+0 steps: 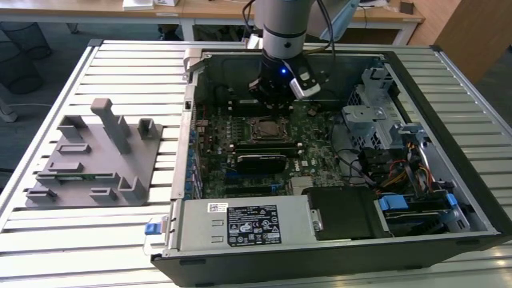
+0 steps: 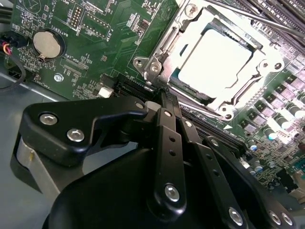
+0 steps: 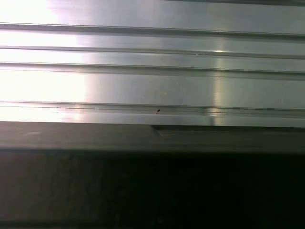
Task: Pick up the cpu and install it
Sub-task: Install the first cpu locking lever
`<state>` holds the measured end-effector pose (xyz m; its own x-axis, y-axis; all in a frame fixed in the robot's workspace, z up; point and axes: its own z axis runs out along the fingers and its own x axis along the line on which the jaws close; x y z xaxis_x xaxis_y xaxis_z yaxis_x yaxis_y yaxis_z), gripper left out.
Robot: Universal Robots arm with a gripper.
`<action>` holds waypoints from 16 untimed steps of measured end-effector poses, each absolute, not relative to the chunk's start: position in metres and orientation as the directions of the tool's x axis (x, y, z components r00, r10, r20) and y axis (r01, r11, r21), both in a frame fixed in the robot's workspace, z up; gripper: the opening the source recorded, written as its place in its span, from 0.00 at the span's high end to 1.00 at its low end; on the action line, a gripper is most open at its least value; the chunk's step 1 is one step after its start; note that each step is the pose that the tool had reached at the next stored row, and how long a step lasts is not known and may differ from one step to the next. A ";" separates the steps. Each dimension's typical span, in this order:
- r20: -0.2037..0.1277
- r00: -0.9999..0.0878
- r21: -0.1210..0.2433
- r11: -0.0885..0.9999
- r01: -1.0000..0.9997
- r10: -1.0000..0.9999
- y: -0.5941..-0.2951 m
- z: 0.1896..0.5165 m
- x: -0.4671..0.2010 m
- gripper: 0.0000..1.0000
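Note:
The cpu [image 2: 217, 57], a flat square chip with a shiny pale top, lies inside the metal-framed socket [image 2: 157, 64] on the green motherboard [image 2: 95, 28]. In the second wrist view my gripper [image 2: 161, 98] has its black fingers [image 2: 167, 124] drawn together with nothing between them, the tips just short of the socket's corner. In the exterior view the gripper [image 1: 274, 109] hangs inside the open computer case [image 1: 448, 84], just behind the socket [image 1: 264, 128].
A grey fixture block [image 1: 92, 159] stands on the slatted metal table [image 1: 120, 66] at the exterior view's left. The case also holds a power supply [image 1: 240, 223], a drive cage [image 1: 376, 114] and cables [image 1: 400, 174]. A coin battery [image 2: 50, 44] sits on the board.

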<state>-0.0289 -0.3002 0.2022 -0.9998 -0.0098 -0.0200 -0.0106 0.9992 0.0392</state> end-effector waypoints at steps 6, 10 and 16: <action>-0.020 -1.000 0.035 0.999 -0.011 -0.010 -0.300 0.203 -0.029 0.89; -0.018 -1.000 0.020 1.000 -0.011 -0.010 -0.300 0.200 -0.028 0.89; -0.015 -1.000 0.009 1.000 -0.010 -0.010 -0.300 0.195 -0.028 0.89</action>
<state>-0.0278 -0.3002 0.1947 -0.9998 -0.0103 -0.0148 -0.0105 0.9999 0.0095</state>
